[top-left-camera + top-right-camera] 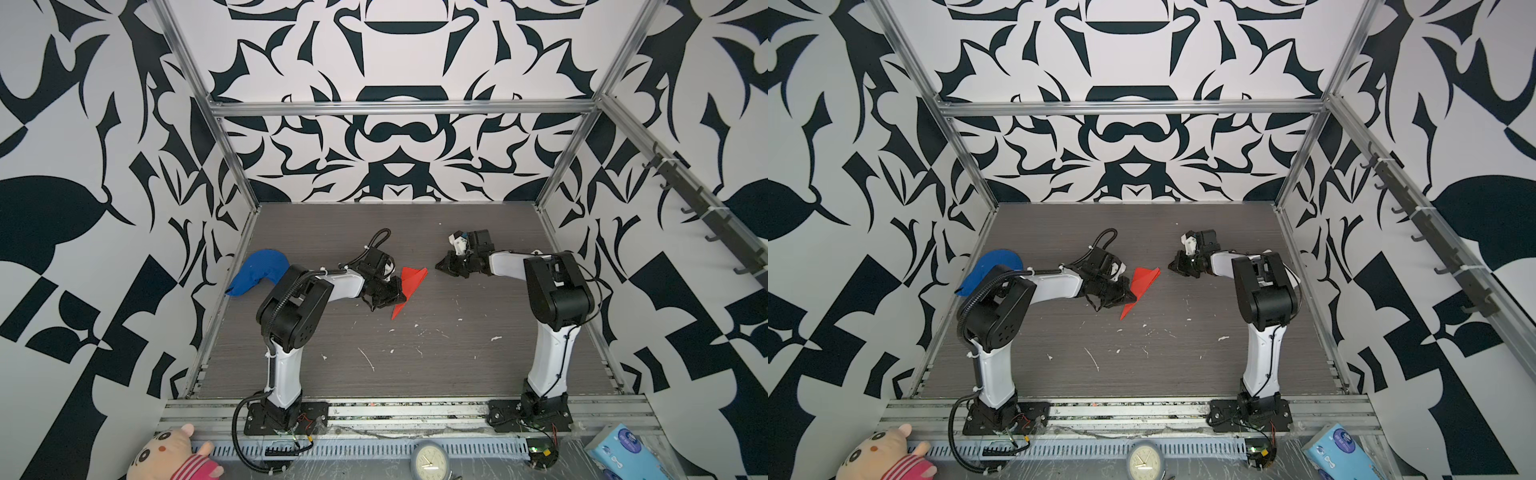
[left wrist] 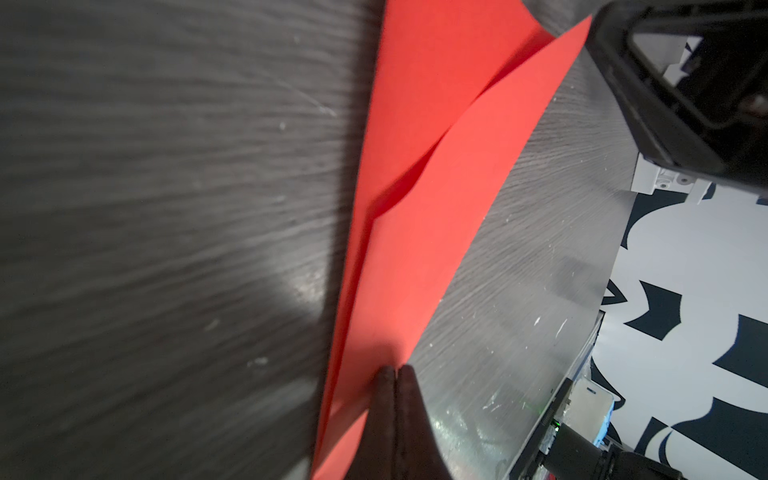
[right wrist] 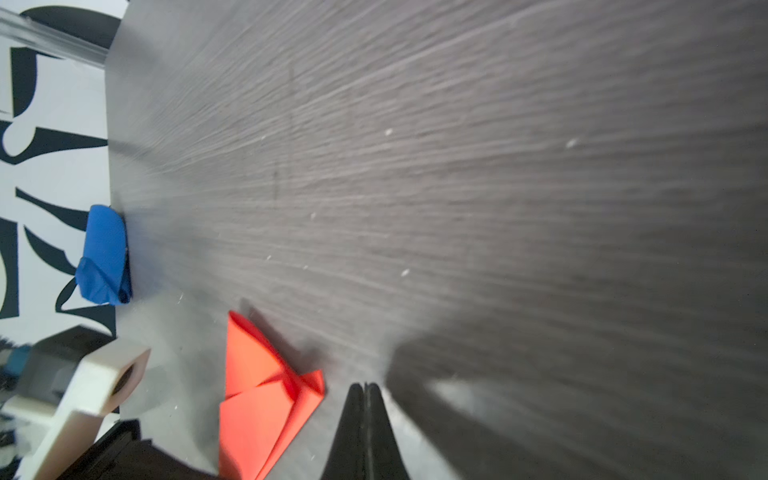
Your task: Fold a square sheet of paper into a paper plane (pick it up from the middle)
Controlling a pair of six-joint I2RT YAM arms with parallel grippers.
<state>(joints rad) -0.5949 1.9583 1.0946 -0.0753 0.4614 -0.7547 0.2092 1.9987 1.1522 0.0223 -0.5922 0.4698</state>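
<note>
Centrally on the table, lying flat: the plane, folded and layered, nose toward the near edge. At its left flank, with fingers pressed together and no gap, the left gripper; tips at the red edge, no paper seen between them. Just beside the wide tail but not touching it, likewise closed on nothing: the right gripper.

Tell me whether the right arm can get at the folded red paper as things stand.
Probably yes. The shut right tool sits beside the wide end of the folded red paper dart, only bare grey table between; the left tool touches its far edge.
</note>
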